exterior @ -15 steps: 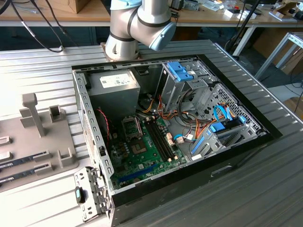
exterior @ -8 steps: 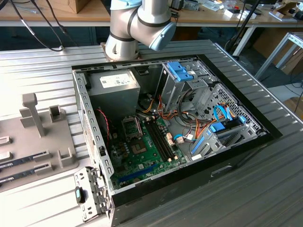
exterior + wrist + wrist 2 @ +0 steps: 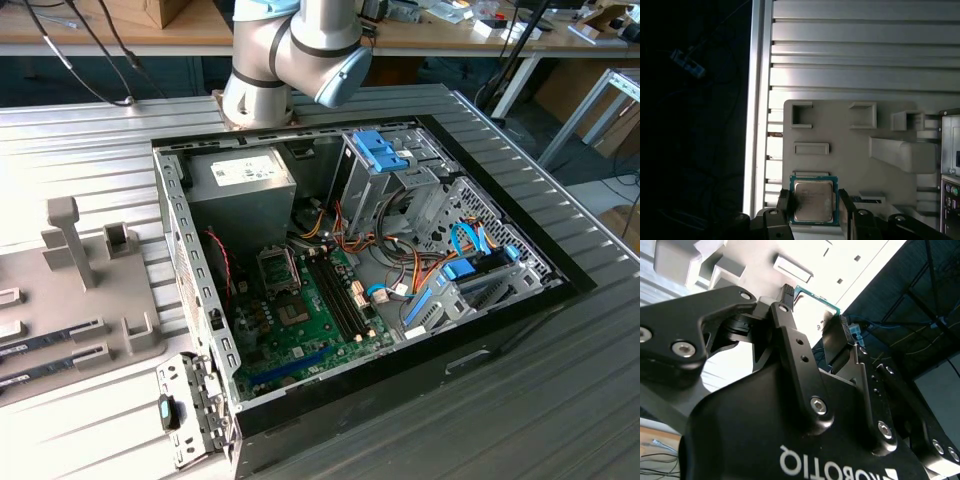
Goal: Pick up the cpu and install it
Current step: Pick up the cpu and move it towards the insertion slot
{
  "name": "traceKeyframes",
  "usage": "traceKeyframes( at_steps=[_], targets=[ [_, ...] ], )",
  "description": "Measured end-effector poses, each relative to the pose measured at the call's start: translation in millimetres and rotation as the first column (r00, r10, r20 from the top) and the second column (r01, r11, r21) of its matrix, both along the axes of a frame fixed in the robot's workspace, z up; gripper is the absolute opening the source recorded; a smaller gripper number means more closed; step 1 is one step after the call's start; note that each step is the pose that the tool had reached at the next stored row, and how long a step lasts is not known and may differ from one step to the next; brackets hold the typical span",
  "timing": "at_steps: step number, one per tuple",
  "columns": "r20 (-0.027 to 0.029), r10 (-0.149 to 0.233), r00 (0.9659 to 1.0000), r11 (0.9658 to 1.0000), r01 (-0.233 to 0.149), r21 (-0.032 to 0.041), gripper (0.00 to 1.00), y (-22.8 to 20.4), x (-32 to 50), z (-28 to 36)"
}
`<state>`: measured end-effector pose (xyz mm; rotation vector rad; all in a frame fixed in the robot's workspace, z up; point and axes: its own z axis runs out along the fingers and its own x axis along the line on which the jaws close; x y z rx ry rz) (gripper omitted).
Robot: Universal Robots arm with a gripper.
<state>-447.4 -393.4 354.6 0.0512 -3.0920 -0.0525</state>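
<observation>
Grips the cpu [image 3: 813,201] in the gripper [image 3: 814,206], clenched with one black finger [image 3: 784,204] against each of two opposite edges and the silver lid turned toward the first wrist view. Holds it over the pale grey fixture tray [image 3: 850,165], close to a row of shallow rectangular pockets [image 3: 811,148]. Shows, in the second wrist view, the chip's thin green rim [image 3: 817,297] caught between the fingertips.

Takes in, from the exterior view, the grey arm [image 3: 300,45] at the far side of a ribbed metal table [image 3: 100,140]. Reveals an open computer case [image 3: 185,250] lying on that table, with the green motherboard [image 3: 300,330] and its socket [image 3: 277,268] exposed. Places the tray on the exterior view's left of the case, with two memory sticks [image 3: 55,334] in its slots.
</observation>
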Motion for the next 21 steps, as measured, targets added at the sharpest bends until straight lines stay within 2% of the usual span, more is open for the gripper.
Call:
traceKeyframes(
  at_steps=[7,9,21],
  targets=[
    [0.0,0.0,1.0,1.0,0.0,0.0002,0.47,0.0,0.0,4.1],
    [-0.0001,0.0,1.0,1.0,0.0,0.0003,0.47,0.0,0.0,7.2],
    [0.0,0.0,1.0,1.0,0.0,0.0006,0.47,0.0,0.0,16.2]
  ],
)
